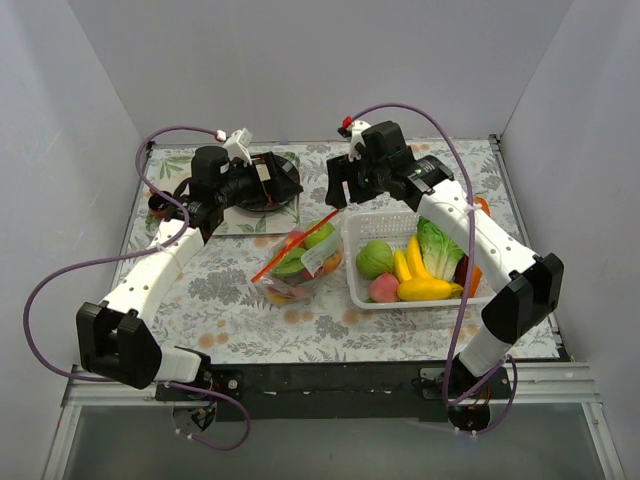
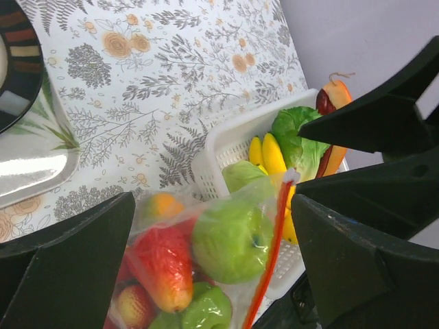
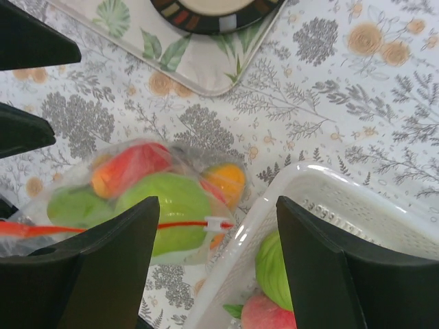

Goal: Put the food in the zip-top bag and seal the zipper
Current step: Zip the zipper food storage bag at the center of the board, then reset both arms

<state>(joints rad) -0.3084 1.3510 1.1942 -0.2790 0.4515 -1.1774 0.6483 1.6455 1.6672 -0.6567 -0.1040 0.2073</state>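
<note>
Arms: left arm (image 1: 150, 275) and right arm (image 1: 490, 250) rise from the near edge and reach away over the table (image 1: 230, 300); the right one passes above the basket.
Basket: white basket (image 1: 395, 215) at near right, holding loose food (image 1: 375, 258), including bananas (image 1: 412, 262) and a lettuce (image 1: 437, 245), none of it bagged yet.
Bag: bag (image 1: 298, 265) lies mid-table just left of the basket, bulging with green, red and orange pieces. I cannot tell whether it touches the basket wall.
Zipper: zipper (image 1: 290, 250) crosses the bag on a slant, its long axis running from near-left to far-right. From where I stand I cannot tell if it is sealed.
Slider: white slider (image 2: 291, 177) sits at the strip's far-right end, by the basket's far-left corner.
Right gripper: right gripper (image 3: 218, 205) hangs above that corner with its jaws spread wide and nothing in them. The slider lies below, in line with the gap.
Left gripper: left gripper (image 2: 212, 205) hangs above the bag's far-left side, also spread wide and empty. The strip lies toward its right finger.
Nearer arm: the right, I'd say, for both the slider and the basket; the left is better placed to steady the bag's open side.
Tray: tray (image 3: 199, 65) with a dark plate (image 3: 212, 17) lies farthest back, beyond the bag and apart from it.
</note>
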